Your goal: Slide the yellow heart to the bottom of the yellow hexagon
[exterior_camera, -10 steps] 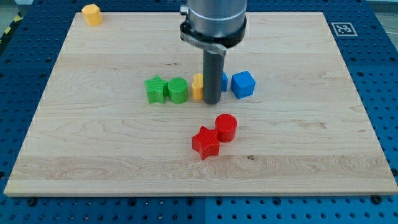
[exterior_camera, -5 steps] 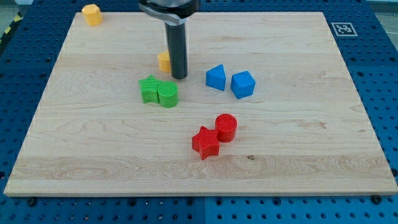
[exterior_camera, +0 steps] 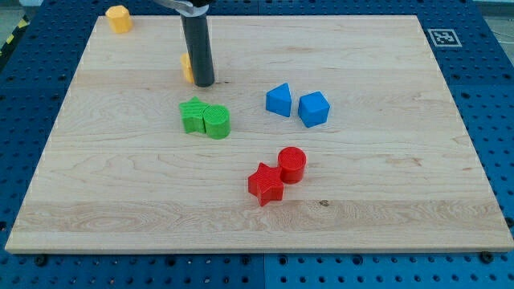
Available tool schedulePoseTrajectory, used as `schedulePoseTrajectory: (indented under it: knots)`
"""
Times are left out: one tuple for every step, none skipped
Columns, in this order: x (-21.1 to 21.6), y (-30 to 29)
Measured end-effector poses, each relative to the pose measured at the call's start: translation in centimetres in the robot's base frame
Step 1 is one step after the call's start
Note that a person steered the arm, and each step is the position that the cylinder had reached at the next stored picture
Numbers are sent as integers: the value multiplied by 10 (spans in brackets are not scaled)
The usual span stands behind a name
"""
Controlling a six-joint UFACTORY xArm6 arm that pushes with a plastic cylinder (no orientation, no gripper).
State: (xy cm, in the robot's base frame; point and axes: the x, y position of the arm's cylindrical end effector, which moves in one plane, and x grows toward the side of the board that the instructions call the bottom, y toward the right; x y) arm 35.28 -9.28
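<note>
My tip (exterior_camera: 202,83) rests on the board (exterior_camera: 385,201) against the right side of the yellow heart (exterior_camera: 186,67) — only a sliver of that block shows past the rod; the rod carries no jaws and holds nothing. The yellow hexagon (exterior_camera: 118,18) sits well apart, at the view's top-left corner. Below the tip, the green star (exterior_camera: 193,116) touches the green cylinder (exterior_camera: 216,122).
</note>
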Motion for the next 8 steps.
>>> schedulePoseTrajectory:
  knots:
    - [-12, -3]
    - [-12, -3]
    - [-15, -3]
    - [-20, -3]
    - [-33, -3]
    - [-52, -3]
    - [-69, -7]
    - [-70, -7]
